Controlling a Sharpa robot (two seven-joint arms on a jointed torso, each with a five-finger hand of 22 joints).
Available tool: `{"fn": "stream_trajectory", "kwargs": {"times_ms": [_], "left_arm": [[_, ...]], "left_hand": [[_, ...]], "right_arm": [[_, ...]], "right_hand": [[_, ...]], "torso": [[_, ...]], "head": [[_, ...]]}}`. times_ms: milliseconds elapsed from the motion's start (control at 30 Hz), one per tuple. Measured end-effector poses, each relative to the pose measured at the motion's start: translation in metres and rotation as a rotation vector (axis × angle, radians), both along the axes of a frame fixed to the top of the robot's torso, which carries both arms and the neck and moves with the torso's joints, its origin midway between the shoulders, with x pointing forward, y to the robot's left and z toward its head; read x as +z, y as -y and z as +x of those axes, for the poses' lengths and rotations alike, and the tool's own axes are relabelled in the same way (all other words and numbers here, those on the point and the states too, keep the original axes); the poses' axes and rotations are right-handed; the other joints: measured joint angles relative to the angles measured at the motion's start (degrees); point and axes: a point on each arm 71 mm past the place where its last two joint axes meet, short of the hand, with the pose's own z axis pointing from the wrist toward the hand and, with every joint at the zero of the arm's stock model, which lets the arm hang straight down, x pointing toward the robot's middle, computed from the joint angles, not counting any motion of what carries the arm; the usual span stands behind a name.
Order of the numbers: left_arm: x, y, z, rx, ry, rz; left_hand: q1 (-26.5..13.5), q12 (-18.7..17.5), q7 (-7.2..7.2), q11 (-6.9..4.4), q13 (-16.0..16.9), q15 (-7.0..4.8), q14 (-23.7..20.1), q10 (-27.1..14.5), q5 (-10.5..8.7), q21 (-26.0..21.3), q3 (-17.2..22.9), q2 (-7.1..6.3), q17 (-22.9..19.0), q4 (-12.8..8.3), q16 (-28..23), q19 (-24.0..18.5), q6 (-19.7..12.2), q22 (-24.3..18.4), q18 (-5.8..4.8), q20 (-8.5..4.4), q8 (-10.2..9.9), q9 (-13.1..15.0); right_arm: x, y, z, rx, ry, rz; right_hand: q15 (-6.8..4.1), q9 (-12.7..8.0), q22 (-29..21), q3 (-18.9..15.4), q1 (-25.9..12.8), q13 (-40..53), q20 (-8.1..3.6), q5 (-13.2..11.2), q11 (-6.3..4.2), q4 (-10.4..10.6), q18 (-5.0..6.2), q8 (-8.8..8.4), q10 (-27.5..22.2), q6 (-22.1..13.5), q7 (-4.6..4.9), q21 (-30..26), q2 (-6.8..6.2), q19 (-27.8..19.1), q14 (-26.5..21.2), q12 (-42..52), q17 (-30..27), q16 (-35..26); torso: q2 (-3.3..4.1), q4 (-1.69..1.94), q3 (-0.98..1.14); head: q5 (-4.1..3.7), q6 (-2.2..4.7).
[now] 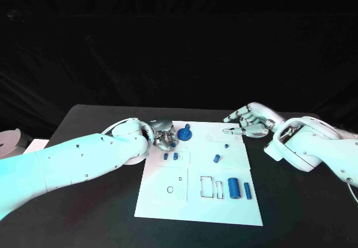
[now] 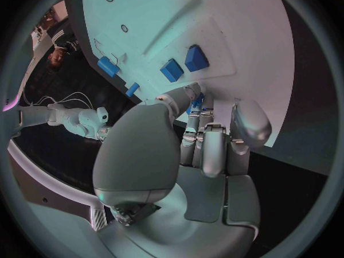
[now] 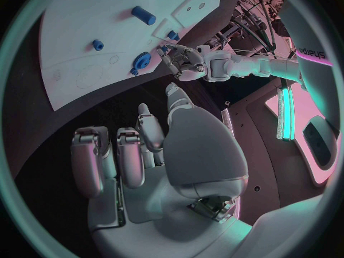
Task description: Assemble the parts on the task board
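White task board (image 1: 195, 204) at centre of black table (image 1: 89, 227), left hand (image 1: 163, 133) at its upper-left corner pinching a blue part (image 1: 184, 135), right hand (image 1: 250, 121) upper right, fingers curled, holding nothing

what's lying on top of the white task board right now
Small blue parts lie on the task board: a round gear-like piece by the left hand, a large cylinder, a thin bar. Anything beneath the left hand is hidden.
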Motion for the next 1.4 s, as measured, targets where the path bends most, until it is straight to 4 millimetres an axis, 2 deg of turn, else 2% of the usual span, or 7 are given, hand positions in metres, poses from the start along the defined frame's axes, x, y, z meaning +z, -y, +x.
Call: {"fn": "stream_trajectory", "kwargs": {"times_ms": [700,867,1000,1067,1167,1267,1400], "left_arm": [[-0.001,-0.002,0.0,0.008,-0.006,0.007],[0.0,-0.005,0.0,0.015,-0.004,0.008],[0.001,-0.01,0.001,0.025,0.001,0.008],[0.001,-0.014,0.002,0.034,0.005,0.007],[0.002,-0.023,0.003,0.053,0.011,0.005],[0.002,-0.036,0.005,0.081,0.018,-0.005],[0.005,-0.056,0.007,0.133,0.016,-0.069]], "left_hand": [[-0.5,-0.6,-0.01,0.32,0.0,0.21,-0.2,-0.9,0.0,-1.0,-0.5,-0.02,-1.0,0.1,-0.3,0.0,-0.4,-0.6,0.01,0.41,-0.4,0.0],[-0.8,-1.0,0.13,0.44,0.0,0.41,0.0,-3.3,0.0,-2.1,-1.4,-0.38,-1.6,-0.2,-0.6,-0.1,-3.8,-1.3,0.01,0.46,-1.2,-0.2],[-0.8,-1.0,0.02,1.17,-0.3,1.11,-0.1,-7.5,0.0,-3.0,-3.2,-0.38,-2.2,-0.6,-0.8,0.0,-7.0,-2.0,0.0,0.97,-1.2,-0.2],[-0.4,-1.0,0.18,1.58,-0.3,1.44,0.0,-10.0,0.0,-3.5,-5.1,0.05,-2.5,-0.8,-0.8,0.0,-7.8,-2.3,0.0,1.64,-1.2,-0.2],[0.2,-1.0,0.29,1.99,-0.3,1.64,-0.2,-11.8,0.0,-3.6,-6.9,0.6,-2.6,-0.8,-0.8,0.0,-8.1,-2.5,0.0,1.64,-1.2,-0.1],[0.8,-1.0,0.35,2.08,-0.2,1.64,-0.2,-11.8,0.0,-3.6,-7.4,1.23,-2.7,-0.8,-0.8,0.0,-8.0,-2.5,0.0,1.64,-1.2,0.0],[1.8,1.8,0.94,1.18,0.4,1.62,-0.2,-6.5,0.02,-4.4,-5.5,2.29,-2.5,-0.8,-0.8,0.0,-5.3,-2.9,0.0,1.64,0.0,0.3]], "right_arm": [[0.0,0.002,0.001,-0.005,-0.001,-0.002],[-0.001,0.003,0.001,-0.009,-0.001,-0.003],[-0.001,0.005,0.002,-0.015,-0.003,-0.007],[-0.002,0.006,0.003,-0.018,-0.005,-0.014],[-0.003,0.007,0.004,-0.02,-0.006,-0.038],[-0.005,0.009,0.005,-0.019,-0.003,-0.08],[-0.008,0.011,0.005,-0.013,0.011,-0.163]], "right_hand": [[0.0,0.0,0.0,0.0,0.0,0.0,0.0,0.0,0.0,0.0,0.0,0.0,0.0,0.0,0.0,0.0,0.0,0.0,0.0,0.0,0.0,0.0],[0.0,0.0,0.0,0.0,0.0,-0.2,0.0,0.0,0.07,0.0,0.0,0.0,-0.6,0.0,0.0,-0.5,0.0,0.0,0.0,-1.6,0.0,-0.5],[0.0,0.0,0.0,-0.1,1.4,-9.0,0.0,0.0,0.07,-0.3,0.0,0.0,-6.6,-0.1,-0.13,-1.3,1.31,0.0,0.0,-15.9,0.0,-1.5],[0.0,0.0,0.0,0.9,3.4,-18.4,0.0,-0.6,0.07,-0.9,0.91,0.0,-10.8,-0.4,-0.2,-1.9,2.06,0.0,0.0,-29.1,0.0,-2.3],[0.0,0.0,0.0,2.7,6.2,-26.7,0.0,-1.1,0.21,-1.5,0.91,0.0,-14.4,0.0,-0.32,-2.4,2.12,0.0,0.0,-38.9,0.0,-3.2],[0.0,0.0,0.0,5.1,8.5,-34.1,0.0,-2.1,0.23,-1.8,0.91,0.0,-16.2,1.1,-0.22,-2.6,1.77,0.0,0.0,-46.2,0.0,-3.3],[0.0,0.1,0.0,9.4,11.0,-44.3,0.0,-3.9,0.19,-2.2,0.92,0.44,-15.1,3.7,-0.42,-2.6,0.6,0.0,0.0,-53.6,0.0,-3.3]], "torso": [[-0.02,-0.01,0.0],[-0.03,0.0,-0.01],[-0.03,0.0,-0.03],[-0.03,-0.01,-0.03],[-0.04,-0.01,-0.03],[-0.05,-0.02,-0.03],[-0.07,-0.03,-0.03]], "head": [[-0.11,-0.04],[-0.12,-0.01],[-0.12,0.05],[-0.15,0.06],[-0.19,0.07],[-0.22,0.17],[-0.37,0.42]]}}
